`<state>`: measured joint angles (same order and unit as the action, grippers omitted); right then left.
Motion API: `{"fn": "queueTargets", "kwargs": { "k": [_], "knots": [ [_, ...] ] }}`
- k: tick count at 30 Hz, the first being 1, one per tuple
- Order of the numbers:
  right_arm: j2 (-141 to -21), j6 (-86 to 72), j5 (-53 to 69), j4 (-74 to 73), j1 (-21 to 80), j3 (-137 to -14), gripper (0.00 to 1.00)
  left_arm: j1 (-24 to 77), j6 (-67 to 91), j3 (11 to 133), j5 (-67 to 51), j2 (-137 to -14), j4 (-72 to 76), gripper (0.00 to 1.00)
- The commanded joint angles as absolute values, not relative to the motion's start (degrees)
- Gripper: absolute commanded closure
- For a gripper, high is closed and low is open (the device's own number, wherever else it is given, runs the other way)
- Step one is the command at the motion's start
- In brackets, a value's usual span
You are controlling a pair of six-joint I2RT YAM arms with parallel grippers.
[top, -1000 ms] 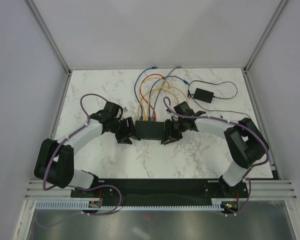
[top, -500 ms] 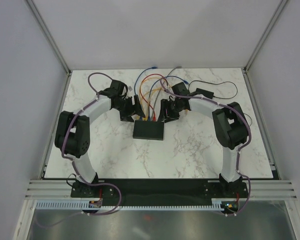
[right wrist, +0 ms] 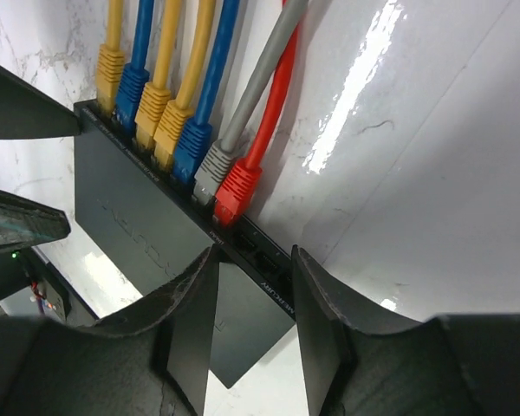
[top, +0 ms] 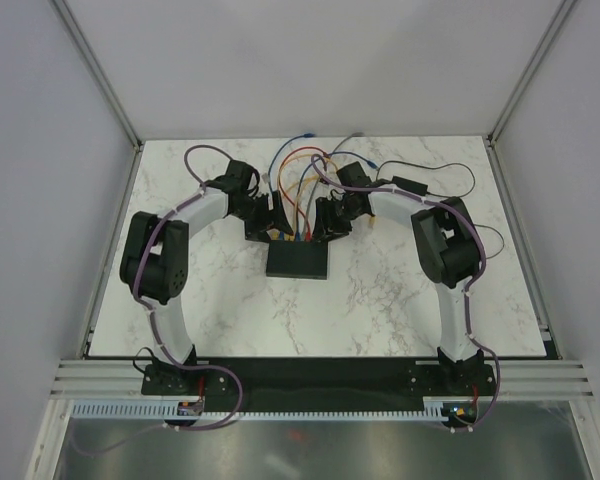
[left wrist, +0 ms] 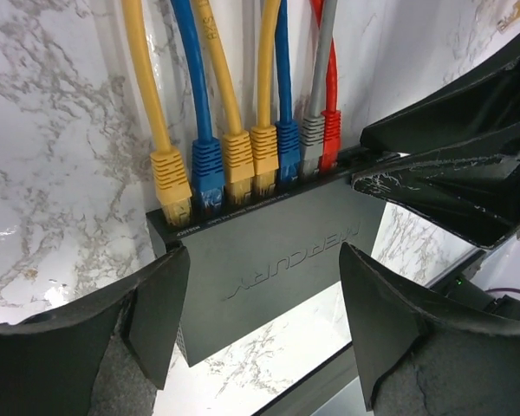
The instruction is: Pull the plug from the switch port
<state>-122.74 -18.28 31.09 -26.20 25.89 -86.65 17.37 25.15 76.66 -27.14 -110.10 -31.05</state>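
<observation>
1. The switch (top: 298, 260) lies flat at mid-table with its port row facing the far side. We count seven plugs, all seated, so no pull has been made.
2. On the left, our left gripper (top: 262, 226) is spread wide and holds nothing. Its fingers (left wrist: 156, 303) straddle the switch body at the yellow plug (left wrist: 172, 182) end.
3. At the row's right end sit the grey plug (right wrist: 210, 173) and the red plug (right wrist: 237, 192). Our right gripper (top: 324, 224) hovers just beside them, fingers narrowly parted and holding nothing.
4. What is left, we judge, is to close on a plug and draw it out along its cable while the switch is braced.
5. The cables (left wrist: 188, 69) crowd the far side, where the pull must go. The adapter block (top: 402, 187) lies to the right rear. The table (top: 380, 310) shows bare marble on the near side.
</observation>
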Motion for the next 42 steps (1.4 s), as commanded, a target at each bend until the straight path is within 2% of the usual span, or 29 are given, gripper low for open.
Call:
{"fn": "queueTargets", "kwargs": {
  "k": [1, 13, 17, 27, 30, 34, 42],
  "knots": [
    [-124.0, -16.8, 34.7, -26.5, 26.3, -87.3, 0.54, 17.4, 24.1, 73.4, -28.3, -109.9, -30.4, 0.22],
    [-116.5, -18.8, 37.4, -25.1, 28.1, -73.8, 0.57, 20.5, 29.8, 51.8, -30.2, -97.2, -26.5, 0.28],
    [-116.4, -20.4, 35.9, -23.5, 27.8, -74.5, 0.56, 20.9, 30.0, 46.9, -30.1, -93.3, -25.1, 0.28],
    [-120.5, -24.9, 39.0, -23.3, 23.5, -84.3, 0.50, 23.2, 31.7, 59.3, -31.7, -87.6, -28.5, 0.34],
    [-122.3, -24.6, 40.5, -23.2, 22.9, -85.3, 0.50, 23.6, 33.5, 62.2, -32.3, -90.0, -28.3, 0.34],
    [-125.2, -23.4, 42.0, -23.2, 22.6, -86.0, 0.53, 23.6, 35.0, 65.8, -31.8, -96.8, -28.0, 0.40],
    [-127.8, -23.1, 43.7, -21.1, 22.6, -85.8, 0.57, 23.6, 40.0, 66.4, -27.3, -104.1, -27.9, 0.47]
  ]
}}
